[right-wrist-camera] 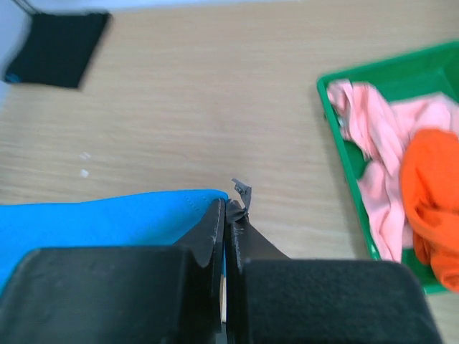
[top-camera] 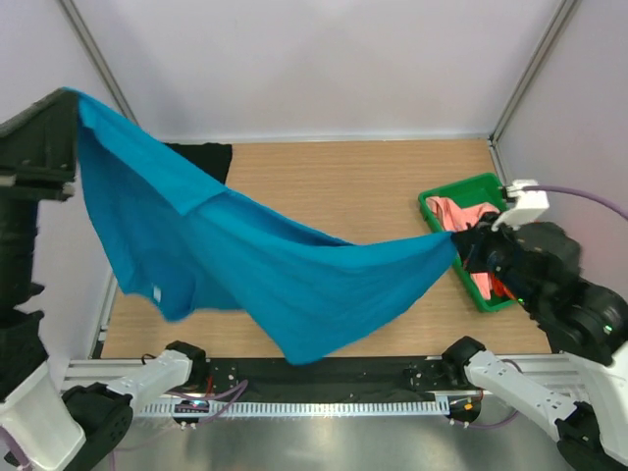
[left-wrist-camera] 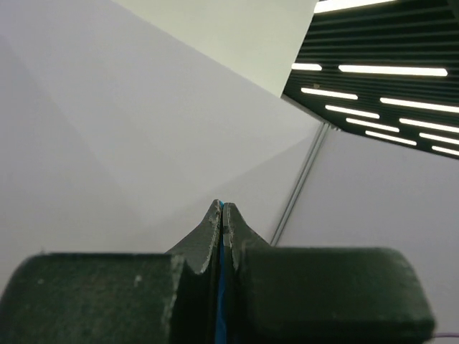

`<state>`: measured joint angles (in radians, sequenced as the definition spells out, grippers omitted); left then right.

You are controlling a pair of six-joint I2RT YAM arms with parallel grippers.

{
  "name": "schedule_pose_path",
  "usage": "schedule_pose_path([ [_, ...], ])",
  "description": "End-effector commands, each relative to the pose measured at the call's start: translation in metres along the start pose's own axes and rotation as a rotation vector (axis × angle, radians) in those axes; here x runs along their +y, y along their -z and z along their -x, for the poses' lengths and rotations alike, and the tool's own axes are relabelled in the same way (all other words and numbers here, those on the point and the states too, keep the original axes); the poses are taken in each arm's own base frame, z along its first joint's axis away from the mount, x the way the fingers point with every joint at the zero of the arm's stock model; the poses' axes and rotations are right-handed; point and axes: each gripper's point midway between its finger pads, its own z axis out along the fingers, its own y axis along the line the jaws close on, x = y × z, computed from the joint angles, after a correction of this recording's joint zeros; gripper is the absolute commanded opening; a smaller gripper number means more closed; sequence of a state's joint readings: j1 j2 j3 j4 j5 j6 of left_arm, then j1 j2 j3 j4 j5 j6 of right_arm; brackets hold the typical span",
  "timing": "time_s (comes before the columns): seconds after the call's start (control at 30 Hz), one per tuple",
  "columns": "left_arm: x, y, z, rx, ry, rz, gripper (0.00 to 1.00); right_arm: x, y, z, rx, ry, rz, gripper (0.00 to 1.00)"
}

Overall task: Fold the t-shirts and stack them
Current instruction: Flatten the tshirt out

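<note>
The left jaws, raised high on the black left arm (top-camera: 29, 196), are clenched on one edge of the soft teal-blue cloth t-shirt (top-camera: 265, 275); in the left wrist view only a thin blue sliver shows between the pressed fingertips. The right jaws, on the right arm (top-camera: 559, 285), are likewise pinched tight on the opposite edge of the same shirt, well above the desk near the green plastic tray (top-camera: 456, 187). The shirt hangs stretched between them, sloping down from upper left to right, with its middle sagging toward the near edge of the light wooden desk (top-camera: 373, 186). A black t-shirt (top-camera: 201, 157) lies flat at the desk's far left corner. A crumpled pink t-shirt (right-wrist-camera: 373, 136) and an orange t-shirt (right-wrist-camera: 430, 179) lie in the tray. Pale walls enclose the desk; the left wrist view shows strip lights overhead.
</note>
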<state>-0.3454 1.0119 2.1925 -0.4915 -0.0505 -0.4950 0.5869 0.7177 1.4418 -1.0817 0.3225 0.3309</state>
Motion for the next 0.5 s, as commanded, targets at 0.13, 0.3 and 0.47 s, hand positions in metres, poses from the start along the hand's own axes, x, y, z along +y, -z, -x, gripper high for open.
schedule_pose_path([
  [0.13,0.062,-0.068,-0.187,0.411,0.025,0.069,0.0,-0.012,-0.09,-0.091,0.294,0.029,-0.205,0.01],
  [0.3,0.142,-0.086,-0.312,0.643,-0.033,0.196,0.0,-0.021,-0.143,-0.125,0.402,0.054,-0.279,0.01],
  [0.47,0.223,-0.087,-0.407,0.804,0.011,0.285,0.0,-0.039,-0.19,-0.134,0.454,0.003,-0.321,0.01],
])
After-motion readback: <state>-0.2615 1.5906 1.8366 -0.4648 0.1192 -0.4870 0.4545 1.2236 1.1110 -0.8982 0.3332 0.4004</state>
